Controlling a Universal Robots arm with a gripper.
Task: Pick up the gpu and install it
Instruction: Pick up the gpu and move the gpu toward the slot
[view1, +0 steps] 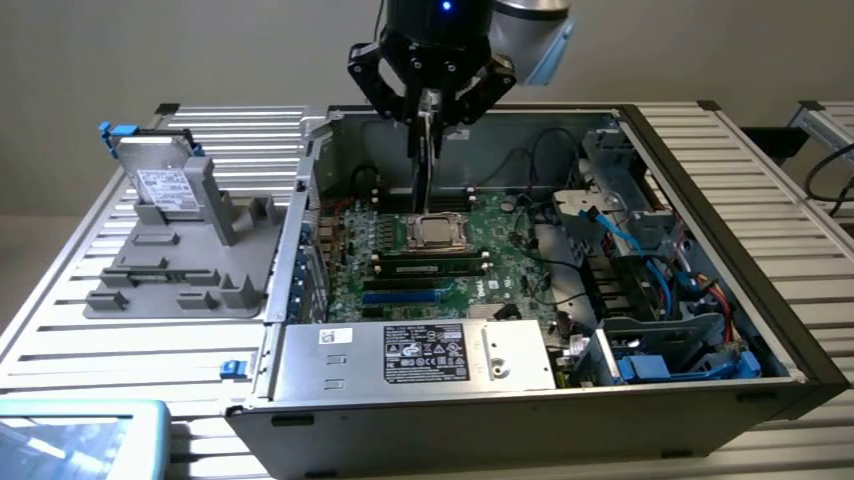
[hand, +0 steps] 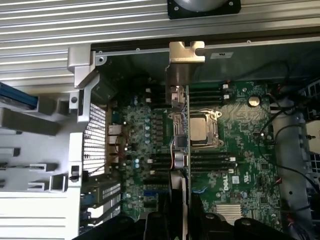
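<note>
The gpu (view1: 423, 165) hangs edge-on and upright from my gripper (view1: 430, 105), which is shut on its top edge. The card hovers over the back half of the large green motherboard (view1: 454, 275) inside the open computer case (view1: 694, 170). Its lower end is just above the CPU socket (view1: 434, 232). In the wrist view the gpu (hand: 181, 125) runs as a thin strip from my fingers (hand: 170, 222) out to its silver bracket (hand: 186, 52) at the case wall. It hangs just above the CPU socket (hand: 202, 130) on the motherboard (hand: 235, 155).
A silver drive with a white label (view1: 167, 185) stands on a grey fixture (view1: 174, 265) at the exterior view's left, outside the case. The power supply (view1: 441, 352) fills the near side of the case. Drive bays and blue cables (view1: 654, 310) crowd the right. RAM slots (view1: 427, 265) lie mid-board.
</note>
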